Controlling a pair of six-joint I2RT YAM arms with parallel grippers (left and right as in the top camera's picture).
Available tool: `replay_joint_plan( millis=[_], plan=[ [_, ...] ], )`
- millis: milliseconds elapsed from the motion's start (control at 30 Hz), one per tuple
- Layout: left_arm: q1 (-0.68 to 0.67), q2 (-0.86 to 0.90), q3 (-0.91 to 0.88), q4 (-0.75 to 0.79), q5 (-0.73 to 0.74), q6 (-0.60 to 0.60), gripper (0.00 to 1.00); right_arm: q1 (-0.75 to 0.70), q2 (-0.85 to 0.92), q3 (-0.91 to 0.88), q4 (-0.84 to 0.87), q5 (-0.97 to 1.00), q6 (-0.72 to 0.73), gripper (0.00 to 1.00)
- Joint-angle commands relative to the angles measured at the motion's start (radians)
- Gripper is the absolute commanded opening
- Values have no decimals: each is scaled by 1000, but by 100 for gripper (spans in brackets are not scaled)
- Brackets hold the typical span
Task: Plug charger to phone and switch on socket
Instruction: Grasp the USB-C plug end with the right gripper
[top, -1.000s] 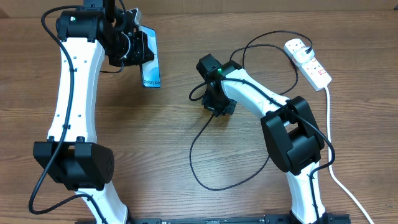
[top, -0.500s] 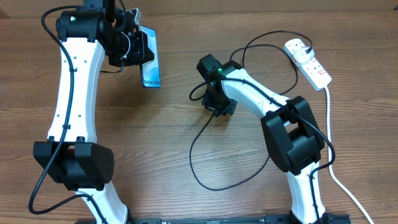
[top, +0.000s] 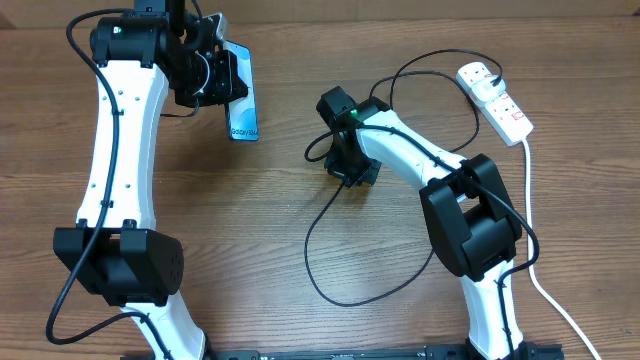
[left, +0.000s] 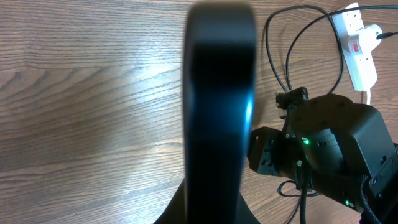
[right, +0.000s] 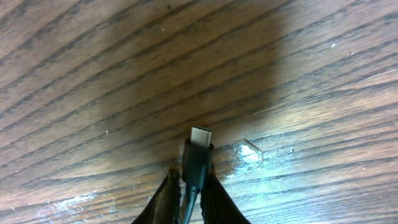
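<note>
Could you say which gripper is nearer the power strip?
Right. The right gripper, holding the charger, sits left of the power strip; the left gripper, holding the phone, is farther.

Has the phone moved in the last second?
No. In the overhead view the phone stays at the same spot relative to the socket.

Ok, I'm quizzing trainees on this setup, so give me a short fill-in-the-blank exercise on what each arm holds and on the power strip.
1. The left end effector holds the ____, whose screen glows blue.
2. The right end effector is shut on the ____ just behind its small plug tip.
3. The socket is white with ____ switches.
Missing words: phone; charger; red.
</note>
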Motion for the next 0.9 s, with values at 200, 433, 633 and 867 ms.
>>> replay_joint_plan(
  millis=[200, 433, 633, 867],
  plan=[
    [-7, -6, 4, 5, 2, -10, 4, -4, 28, -18, -7, -18, 4, 12],
    [-7, -6, 4, 5, 2, -10, 4, -4, 27, -19, -14, -29, 4, 17],
    [-7, -6, 4, 5, 2, -10, 4, -4, 28, -24, -13, -36, 4, 19],
    [-7, -6, 4, 5, 2, -10, 4, -4, 28, -24, -6, -35, 4, 11]
  ],
)
